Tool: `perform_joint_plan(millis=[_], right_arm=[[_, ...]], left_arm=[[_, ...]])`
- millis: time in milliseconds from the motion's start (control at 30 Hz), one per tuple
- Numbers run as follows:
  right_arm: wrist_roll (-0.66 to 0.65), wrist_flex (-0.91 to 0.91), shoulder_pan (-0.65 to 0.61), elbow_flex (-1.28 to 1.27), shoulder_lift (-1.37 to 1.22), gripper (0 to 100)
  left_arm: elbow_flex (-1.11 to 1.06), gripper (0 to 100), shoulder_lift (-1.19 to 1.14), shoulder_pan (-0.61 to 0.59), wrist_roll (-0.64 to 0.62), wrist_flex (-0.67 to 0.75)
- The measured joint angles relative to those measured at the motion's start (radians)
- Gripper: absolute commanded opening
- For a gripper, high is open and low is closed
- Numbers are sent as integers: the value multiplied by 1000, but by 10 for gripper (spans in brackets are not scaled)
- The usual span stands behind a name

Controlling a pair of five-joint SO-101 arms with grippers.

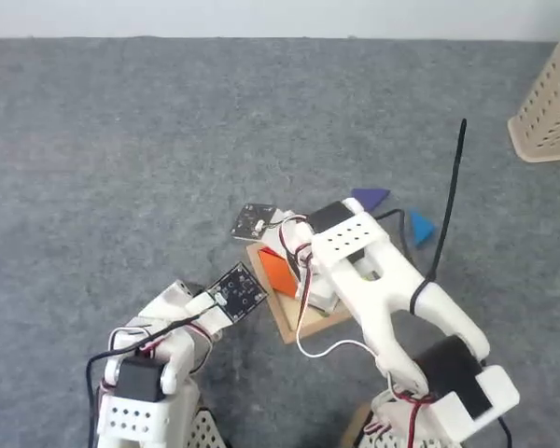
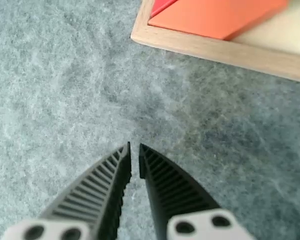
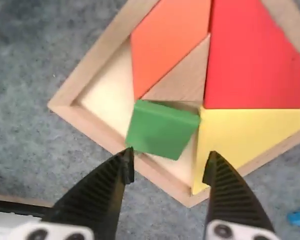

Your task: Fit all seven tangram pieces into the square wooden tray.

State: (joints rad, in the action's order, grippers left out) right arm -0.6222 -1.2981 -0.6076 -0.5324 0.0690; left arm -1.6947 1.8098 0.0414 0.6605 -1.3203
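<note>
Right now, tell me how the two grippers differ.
The left gripper is shut; the right gripper is open. The left is over carpet beside the tray; the right is over the tray, by the green piece. Both have black ribbed fingers.

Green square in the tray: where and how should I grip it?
Take the green square by two opposite sides, coming down from above with the right gripper, open beside it. It sits cocked in the tray, apparently unseated, leaving its side faces exposed.
</note>
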Motion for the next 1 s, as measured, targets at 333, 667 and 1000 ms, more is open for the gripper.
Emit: perform_joint_plan(millis=[333, 667, 1000], right_arm=[[0, 0, 0, 0, 0, 3], [178, 74, 0, -23, -6, 6], [295, 178, 44, -43, -75, 6]], left_arm=[[0, 27, 0, 0, 0, 0], [0, 27, 0, 0, 0, 0], [0, 27, 0, 0, 0, 0]])
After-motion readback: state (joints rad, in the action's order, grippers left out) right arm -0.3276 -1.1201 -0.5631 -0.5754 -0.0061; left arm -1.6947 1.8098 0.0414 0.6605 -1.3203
